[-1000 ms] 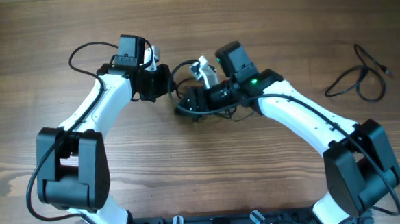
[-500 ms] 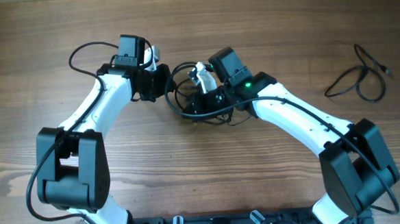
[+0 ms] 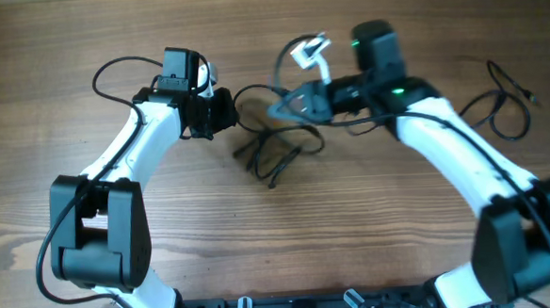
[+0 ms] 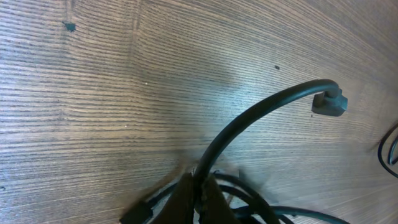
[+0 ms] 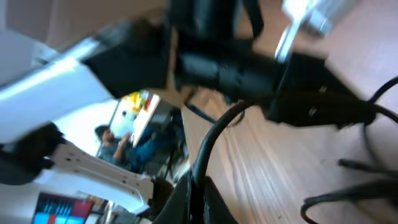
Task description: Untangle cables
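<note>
The tangled cables (image 3: 277, 150) lie in a knotted clump in the middle of the desk (image 3: 355, 244), between the two arms. The left pincer (image 4: 198, 194) is pinched tight on one black strand, which arches away to a small plug (image 4: 329, 103) near the wood. The right pincer (image 3: 282, 105) is moving high above the clump's right side, squeezed closed on another strand. Its own view is blurred, yet the fingers meet around the cord. A separate loose cable (image 3: 495, 105) lies well apart, far right.
</note>
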`<control>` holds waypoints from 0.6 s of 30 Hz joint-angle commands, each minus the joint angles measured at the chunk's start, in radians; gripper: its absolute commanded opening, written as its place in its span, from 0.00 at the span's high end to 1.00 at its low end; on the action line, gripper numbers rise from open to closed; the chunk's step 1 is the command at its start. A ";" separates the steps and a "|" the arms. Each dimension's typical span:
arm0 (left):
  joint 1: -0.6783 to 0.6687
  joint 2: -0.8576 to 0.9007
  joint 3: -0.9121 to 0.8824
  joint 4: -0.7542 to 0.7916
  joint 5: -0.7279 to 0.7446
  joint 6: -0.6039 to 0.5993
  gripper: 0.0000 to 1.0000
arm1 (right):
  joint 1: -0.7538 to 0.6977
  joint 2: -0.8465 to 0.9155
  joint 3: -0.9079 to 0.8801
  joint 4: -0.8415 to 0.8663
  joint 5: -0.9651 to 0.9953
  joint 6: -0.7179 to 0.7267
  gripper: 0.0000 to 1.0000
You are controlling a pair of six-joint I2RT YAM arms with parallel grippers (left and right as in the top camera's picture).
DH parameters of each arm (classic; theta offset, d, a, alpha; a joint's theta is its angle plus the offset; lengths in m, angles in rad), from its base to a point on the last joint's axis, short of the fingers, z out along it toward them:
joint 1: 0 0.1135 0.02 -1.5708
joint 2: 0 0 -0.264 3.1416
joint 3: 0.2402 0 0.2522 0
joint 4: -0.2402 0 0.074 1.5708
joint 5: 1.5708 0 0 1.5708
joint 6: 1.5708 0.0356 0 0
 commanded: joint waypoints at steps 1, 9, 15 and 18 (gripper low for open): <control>0.000 0.000 -0.003 0.000 -0.011 0.008 0.96 | -0.103 -0.118 0.007 0.011 -0.069 0.021 0.96; 0.000 0.000 -0.003 0.000 -0.011 0.008 0.96 | -0.361 -0.343 0.007 -0.023 -0.069 0.019 0.96; 0.000 0.000 -0.003 0.000 -0.010 0.008 0.96 | -0.449 -0.373 0.006 -0.240 0.022 -0.058 0.96; 0.000 0.000 -0.003 0.000 -0.010 0.008 0.62 | -0.449 -0.373 0.006 -0.362 0.106 -0.146 0.96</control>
